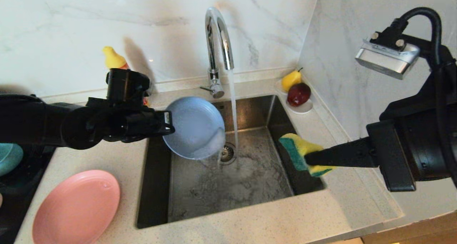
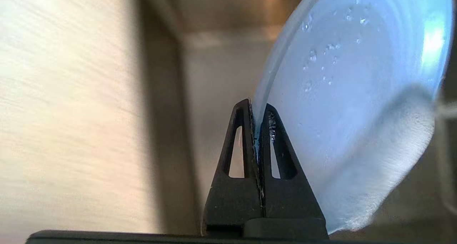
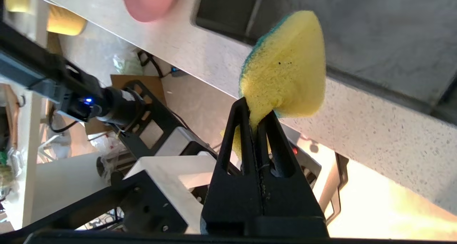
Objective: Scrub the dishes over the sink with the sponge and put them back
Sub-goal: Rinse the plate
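The left end effector [image 1: 170, 124] pinches the rim of a wet, sudsy grey-blue plate [image 1: 195, 127] tilted under running water above the steel sink [image 1: 232, 179], while the right end effector [image 1: 310, 160] clamps the yellow-and-green sponge [image 1: 300, 152] near the basin's right edge.

**Legible markings: none**

No text, label, brand, number or sign can be read in any view. A small pale sticker on the left arm [image 1: 166, 118], just behind the left gripper [image 1: 170, 128], carries marks too small to make out. No other surface shows writing.
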Motion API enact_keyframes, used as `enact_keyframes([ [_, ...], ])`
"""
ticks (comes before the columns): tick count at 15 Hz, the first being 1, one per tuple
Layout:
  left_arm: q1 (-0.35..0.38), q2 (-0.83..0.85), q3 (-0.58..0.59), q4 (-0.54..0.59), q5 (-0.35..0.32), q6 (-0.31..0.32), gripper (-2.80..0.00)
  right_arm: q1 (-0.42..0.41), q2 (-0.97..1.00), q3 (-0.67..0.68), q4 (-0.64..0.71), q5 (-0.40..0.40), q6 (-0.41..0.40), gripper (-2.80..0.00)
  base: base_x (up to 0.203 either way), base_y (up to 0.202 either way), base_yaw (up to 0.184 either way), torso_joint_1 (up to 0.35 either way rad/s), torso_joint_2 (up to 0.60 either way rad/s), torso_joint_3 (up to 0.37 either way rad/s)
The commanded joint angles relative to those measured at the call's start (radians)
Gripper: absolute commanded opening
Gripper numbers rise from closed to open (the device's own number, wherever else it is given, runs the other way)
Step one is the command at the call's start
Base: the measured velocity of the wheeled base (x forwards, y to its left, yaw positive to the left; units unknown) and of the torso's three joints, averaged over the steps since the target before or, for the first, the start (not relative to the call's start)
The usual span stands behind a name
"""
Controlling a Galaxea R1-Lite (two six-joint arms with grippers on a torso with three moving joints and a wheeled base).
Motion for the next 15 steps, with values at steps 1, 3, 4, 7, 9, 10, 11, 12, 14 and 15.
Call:
enact_keyframes([
  [1,0.020,-0.060,0.066,-0.090,0.045,0.091,-2.80,-0.004,0.017,0.005,0.004,0.003,0.004,-2.80,0.000,0.000,0.000,0.000,0.00,0.000],
  [3,0.022,-0.065,0.124,-0.211,0.091,0.196,-2.80,-0.005,0.019,0.016,-0.008,0.004,0.004,-2.80,0.000,0.000,0.000,0.000,0.00,0.000],
  [4,0.022,-0.059,0.151,-0.273,0.108,0.244,-2.80,-0.004,0.019,0.029,-0.027,0.005,0.004,-2.80,0.000,0.000,0.000,0.000,0.00,0.000],
  [7,0.022,-0.034,0.177,-0.382,0.167,0.348,-2.80,-0.005,0.016,0.081,-0.099,0.005,0.006,-2.80,0.000,0.000,0.000,0.000,0.00,0.000],
  [9,0.022,-0.033,0.174,-0.393,0.185,0.396,-2.80,-0.007,0.015,0.094,-0.112,0.005,0.005,-2.80,0.000,0.000,0.000,0.000,0.00,0.000],
  [10,0.022,-0.033,0.174,-0.409,0.192,0.413,-2.80,-0.008,0.015,0.094,-0.112,0.005,0.005,-2.80,0.000,0.000,0.000,0.000,0.00,0.000],
  [11,0.022,-0.032,0.177,-0.439,0.197,0.430,-2.80,-0.007,0.015,0.094,-0.113,0.006,0.005,-2.80,0.000,0.000,0.000,0.000,0.00,0.000],
  [12,0.022,-0.029,0.186,-0.480,0.201,0.455,-2.80,-0.007,0.016,0.094,-0.113,0.006,0.005,-2.80,0.000,0.000,0.000,0.000,0.00,0.000],
  [14,0.022,-0.014,0.221,-0.594,0.205,0.515,-2.80,-0.008,0.020,0.094,-0.113,0.006,0.005,-2.80,0.000,0.000,0.000,0.000,0.00,0.000],
  [15,0.022,-0.005,0.239,-0.657,0.207,0.543,-2.80,-0.008,0.021,0.094,-0.113,0.006,0.005,-2.80,0.000,0.000,0.000,0.000,0.00,0.000],
])
